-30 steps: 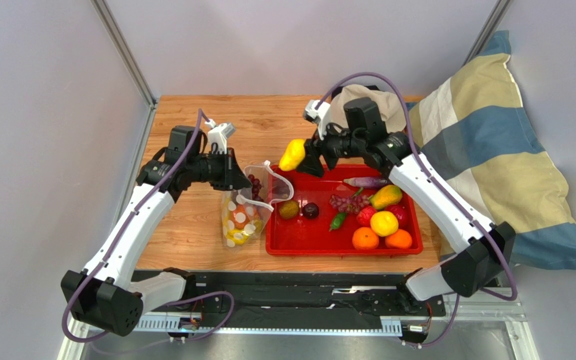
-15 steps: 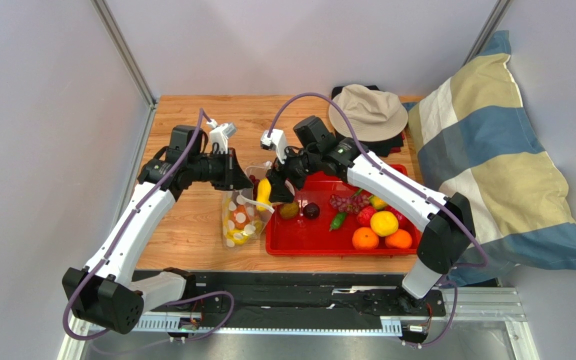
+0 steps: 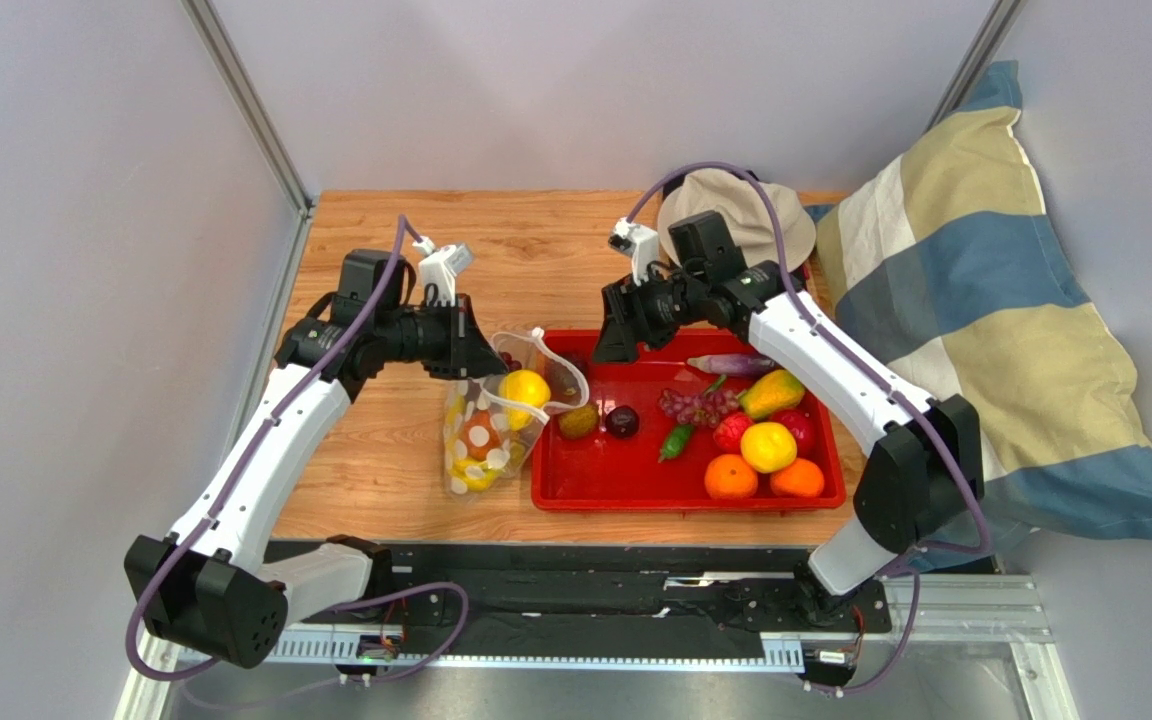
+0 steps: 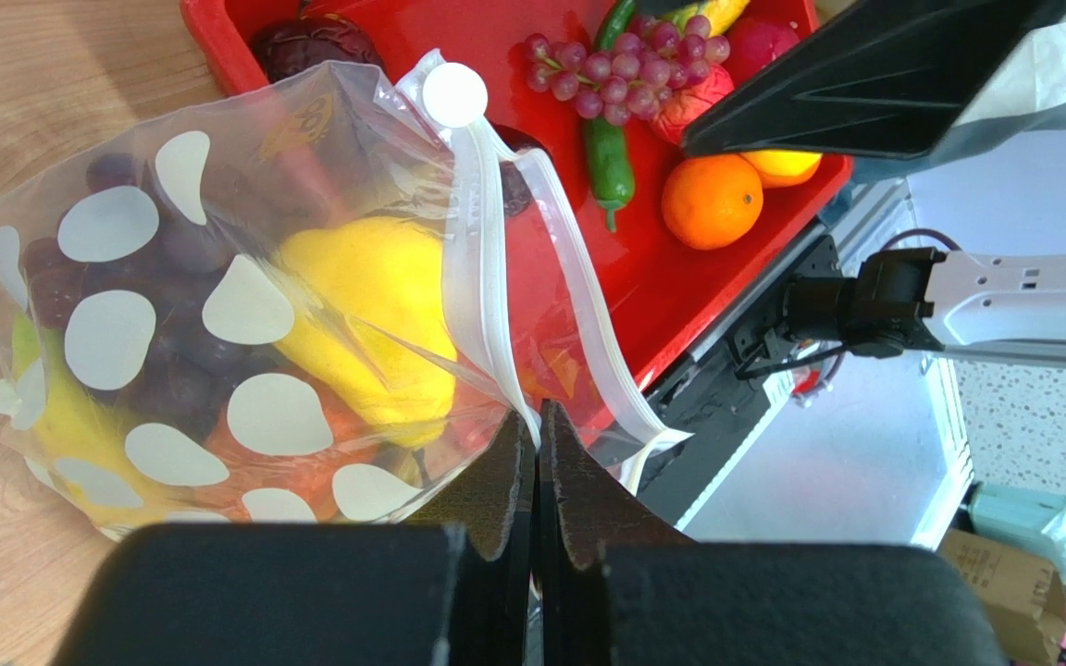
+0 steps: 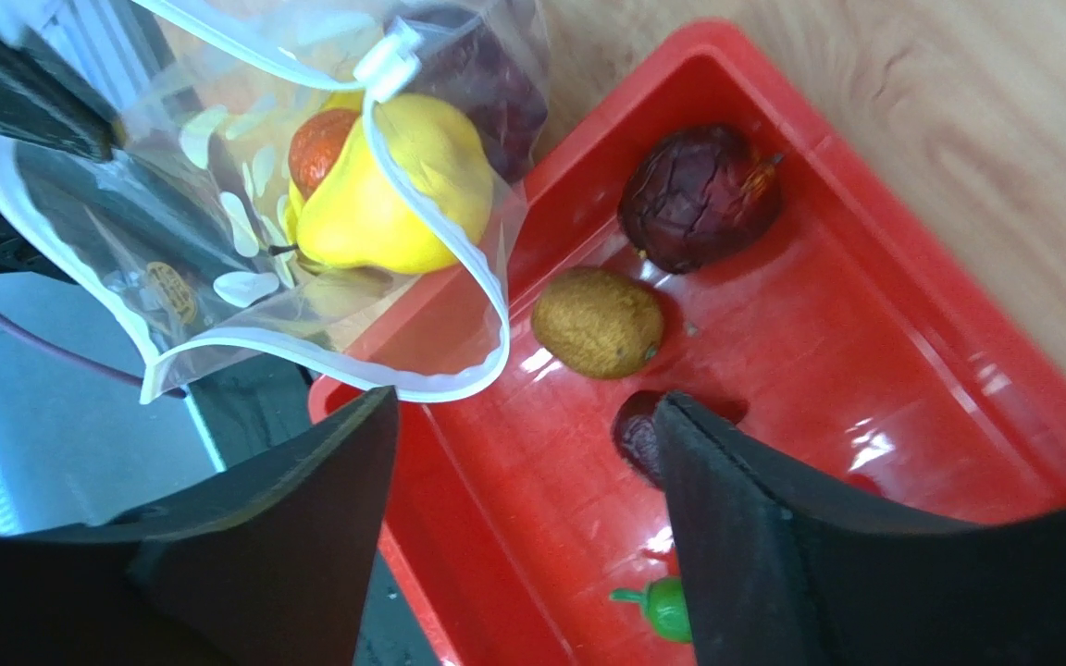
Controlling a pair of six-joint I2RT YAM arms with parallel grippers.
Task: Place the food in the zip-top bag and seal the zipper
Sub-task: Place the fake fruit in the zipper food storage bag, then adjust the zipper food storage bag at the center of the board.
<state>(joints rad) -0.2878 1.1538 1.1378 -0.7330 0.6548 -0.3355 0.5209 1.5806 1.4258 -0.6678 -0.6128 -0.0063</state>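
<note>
Left gripper (image 4: 536, 465) clamps the rim of the zip-top bag (image 4: 150, 319) at the zipper (image 4: 480, 264), holding the mouth up and open toward the red tray (image 3: 687, 504), apparently so fruit can be dropped straight in. Right gripper (image 5: 518, 416), jaws spread and empty, hovers over the tray's upper left corner in the overhead frame, just beside that mouth. The bag stands left of centre there, its lip drooping over the tray wall, with a yellow pear (image 5: 386, 181) on top inside. The right wrist view shows a brown kiwi-like fruit (image 5: 597, 322) and a dark plum (image 5: 699, 194) beneath the open jaws, likely the next picks. The left wrist view shows dark grapes (image 4: 170, 389) bagged and the seal unpressed.
</note>
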